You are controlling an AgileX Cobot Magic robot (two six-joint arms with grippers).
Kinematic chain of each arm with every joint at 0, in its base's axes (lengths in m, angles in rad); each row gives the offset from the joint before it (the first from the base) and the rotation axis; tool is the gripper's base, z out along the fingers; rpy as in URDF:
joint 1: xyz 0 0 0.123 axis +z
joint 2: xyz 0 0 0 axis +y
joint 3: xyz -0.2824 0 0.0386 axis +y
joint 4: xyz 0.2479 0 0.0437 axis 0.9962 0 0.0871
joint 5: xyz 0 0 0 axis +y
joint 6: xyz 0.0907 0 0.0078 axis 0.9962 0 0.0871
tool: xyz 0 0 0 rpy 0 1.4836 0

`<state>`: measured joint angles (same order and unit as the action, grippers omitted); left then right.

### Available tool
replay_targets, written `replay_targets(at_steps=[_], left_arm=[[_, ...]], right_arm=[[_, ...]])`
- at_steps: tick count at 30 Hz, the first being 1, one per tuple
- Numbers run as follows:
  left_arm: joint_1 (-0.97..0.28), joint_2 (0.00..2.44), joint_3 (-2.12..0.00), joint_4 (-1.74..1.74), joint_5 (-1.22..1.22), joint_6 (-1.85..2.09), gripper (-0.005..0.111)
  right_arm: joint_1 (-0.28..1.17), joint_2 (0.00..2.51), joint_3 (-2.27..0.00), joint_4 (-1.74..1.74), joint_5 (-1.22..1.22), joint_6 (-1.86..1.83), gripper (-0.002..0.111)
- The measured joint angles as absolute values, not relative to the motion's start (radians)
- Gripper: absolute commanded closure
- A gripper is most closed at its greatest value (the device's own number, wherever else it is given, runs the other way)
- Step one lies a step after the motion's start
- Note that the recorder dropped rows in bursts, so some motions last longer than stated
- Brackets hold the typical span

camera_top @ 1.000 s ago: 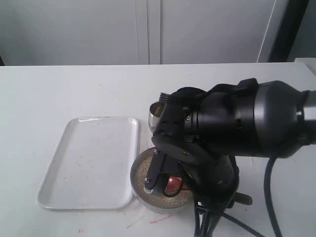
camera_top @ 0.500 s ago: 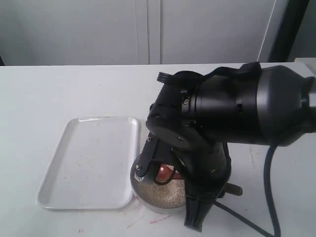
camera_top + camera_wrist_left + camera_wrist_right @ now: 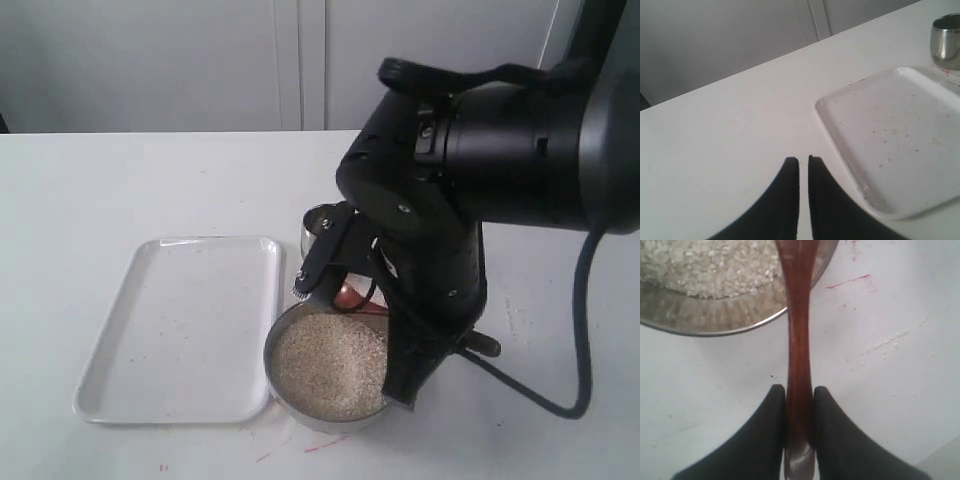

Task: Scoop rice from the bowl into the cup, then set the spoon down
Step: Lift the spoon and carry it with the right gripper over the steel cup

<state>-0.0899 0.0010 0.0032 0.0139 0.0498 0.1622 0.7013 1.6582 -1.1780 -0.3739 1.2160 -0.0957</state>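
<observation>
The steel bowl point(image 3: 270, 378) full of off-white rice point(image 3: 330, 365) stands at the table's front, right of the tray. My right gripper point(image 3: 325, 283) hangs at the bowl's right side, shut on the reddish-brown spoon point(image 3: 347, 295). In the right wrist view the fingers point(image 3: 775, 405) clamp the slim handle point(image 3: 799, 340), which runs out over the bowl's rim point(image 3: 715, 329) and the rice point(image 3: 705, 265); the spoon's round end is out of that view. The cup point(image 3: 314, 224) peeks out behind the arm. My left gripper point(image 3: 803, 160) is partly open and empty over bare table, with the cup point(image 3: 946, 40) far off.
A white rectangular tray point(image 3: 180, 325) with a few stray grains lies left of the bowl, also in the left wrist view as the tray point(image 3: 890, 140). The bulky black right arm point(image 3: 500, 150) hides the table behind the bowl. Red marks dot the table near the bowl.
My right arm has risen and drawn back from the bowl, lifting the spoon out of the rice toward the bowl's far rim and the cup. The rice surface now shows fully.
</observation>
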Motion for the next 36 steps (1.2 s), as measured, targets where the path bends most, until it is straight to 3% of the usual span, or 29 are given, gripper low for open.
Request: replay_targets(at_steps=[13,36], left_arm=[[-0.090,0.001,0.003,0.014,0.050,0.162,0.092],[-0.090,0.001,0.003,0.014,0.050,0.162,0.092]], right_arm=[[0.596,1.660,-1.300,-0.376,1.113,-0.119,0.108],[0.439,1.982,-1.541,-0.539,1.096,-0.142,0.108]])
